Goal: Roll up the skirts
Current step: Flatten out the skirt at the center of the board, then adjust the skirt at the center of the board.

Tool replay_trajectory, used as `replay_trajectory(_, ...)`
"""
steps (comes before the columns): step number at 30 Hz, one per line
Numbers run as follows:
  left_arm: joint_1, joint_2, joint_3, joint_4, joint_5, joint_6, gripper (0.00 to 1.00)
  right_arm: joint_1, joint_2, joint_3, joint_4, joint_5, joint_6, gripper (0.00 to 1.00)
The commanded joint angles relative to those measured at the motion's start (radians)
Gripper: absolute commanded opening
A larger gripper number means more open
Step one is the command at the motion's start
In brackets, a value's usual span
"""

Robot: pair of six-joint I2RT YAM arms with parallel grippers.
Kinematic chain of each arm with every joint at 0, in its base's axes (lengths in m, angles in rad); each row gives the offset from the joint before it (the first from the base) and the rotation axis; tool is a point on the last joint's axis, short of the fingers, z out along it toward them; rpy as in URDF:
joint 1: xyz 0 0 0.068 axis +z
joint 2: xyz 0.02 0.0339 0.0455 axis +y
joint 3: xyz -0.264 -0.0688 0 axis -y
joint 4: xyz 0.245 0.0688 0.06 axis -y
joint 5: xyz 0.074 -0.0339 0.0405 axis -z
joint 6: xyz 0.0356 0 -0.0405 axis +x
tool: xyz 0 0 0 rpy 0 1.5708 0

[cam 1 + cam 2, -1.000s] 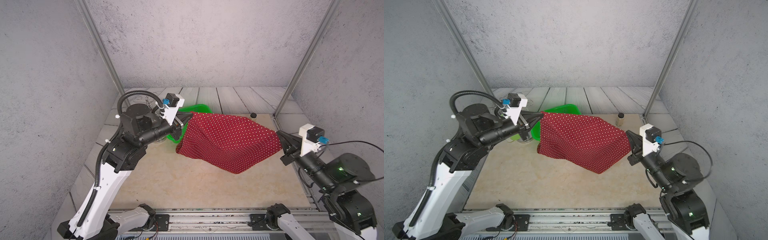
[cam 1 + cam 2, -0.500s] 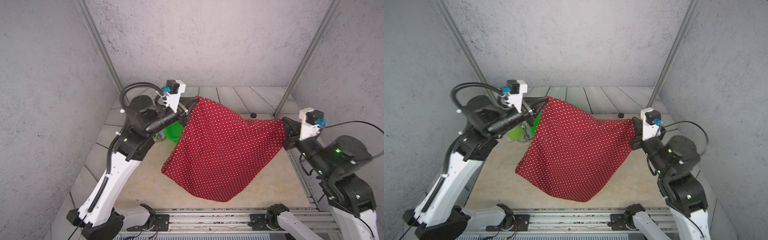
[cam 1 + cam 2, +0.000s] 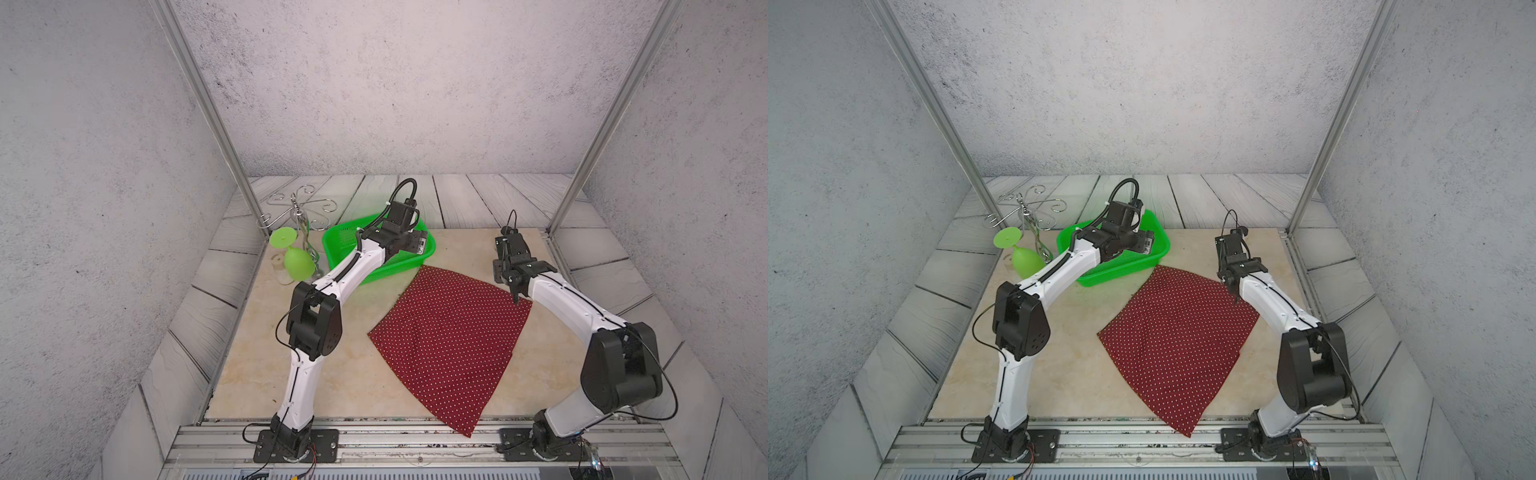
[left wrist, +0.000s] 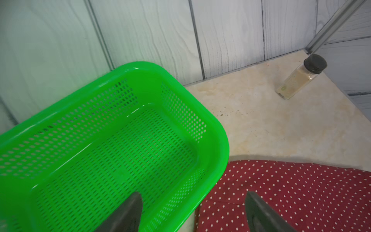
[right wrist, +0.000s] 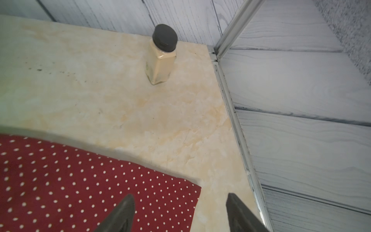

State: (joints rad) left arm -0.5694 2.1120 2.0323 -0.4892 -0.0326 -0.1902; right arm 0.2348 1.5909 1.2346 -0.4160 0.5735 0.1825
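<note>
**DESK:** Which step are we looking at?

**OPERATOR:** Spread out, not yet rolled. The skirt (image 3: 449,345) lies flat on the marble-look table (image 3: 353,386). Its waist edge is just beside the green basket (image 4: 220,144), and one hem corner laps onto the front rail (image 3: 395,434). I see no fold or tube anywhere, so I judge the rolling hasn't begun.

**DESK:** And the pincers?

**OPERATOR:** Both are spread wide and both are empty. My left gripper (image 4: 192,194) hovers over the basket's near wall and one waist corner. My right gripper (image 5: 180,195) hovers over the opposite corner, half above cloth and half above bare slab.

**DESK:** What does the next move call for?

**OPERATOR:** As I read it, both arms pinch one edge together and turn it over evenly. The skirt is fan-shaped — narrow at the waist, broad at the hem — so a lopsided start would probably roll crooked.

**DESK:** Materials?

**OPERATOR:** The skirt is thin, limp dark red cloth with white dots, slightly puffed along its edge. The slab looks smooth, so the cloth may slide on it. The basket is glossy perforated plastic. A black-capped spice jar (image 5: 160,64) stands well apart.
</note>
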Motion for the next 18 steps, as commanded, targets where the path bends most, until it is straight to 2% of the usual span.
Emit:
replay_trajectory(1,0.002,-0.242,-0.025,-0.08,-0.045,0.024,0.82,-0.031,-0.072,0.006,-0.019,-0.035,0.099,0.75)
replay_trajectory(3,0.024,-0.402,-0.198,-0.076,0.07,0.017,0.79,-0.092,-0.161,-0.088,0.004,-0.38,0.121,0.65)
replay_trajectory(4,0.041,-0.481,-0.298,-0.062,0.13,-0.01,0.76,-0.13,-0.199,-0.144,0.033,-0.583,0.151,0.65)
replay_trajectory(5,0.061,-0.57,-0.417,-0.033,0.223,-0.056,0.75,-0.18,-0.23,-0.237,0.128,-0.858,0.195,0.63)
replay_trajectory(6,0.075,-0.657,-0.568,0.015,0.314,-0.107,0.74,-0.218,-0.241,-0.338,0.261,-1.087,0.291,0.56)
replay_trajectory(8,0.077,-0.79,-0.806,0.109,0.417,-0.219,0.74,-0.239,-0.216,-0.481,0.493,-1.296,0.484,0.45)
replay_trajectory(9,0.076,-0.833,-0.918,0.171,0.474,-0.286,0.72,-0.236,-0.189,-0.517,0.535,-1.327,0.547,0.36)
replay_trajectory(11,0.072,-0.896,-1.084,0.242,0.498,-0.383,0.71,-0.235,-0.127,-0.528,0.499,-1.296,0.601,0.17)
replay_trajectory(13,0.075,-0.918,-1.207,0.3,0.478,-0.442,0.72,-0.235,-0.063,-0.497,0.4,-1.237,0.582,0.08)
replay_trajectory(15,0.082,-0.909,-1.275,0.308,0.414,-0.451,0.74,-0.236,0.001,-0.471,0.286,-1.153,0.575,0.06)
replay_trajectory(18,0.099,-0.858,-1.306,0.286,0.313,-0.463,0.75,-0.235,0.082,-0.454,0.236,-1.06,0.589,0.08)
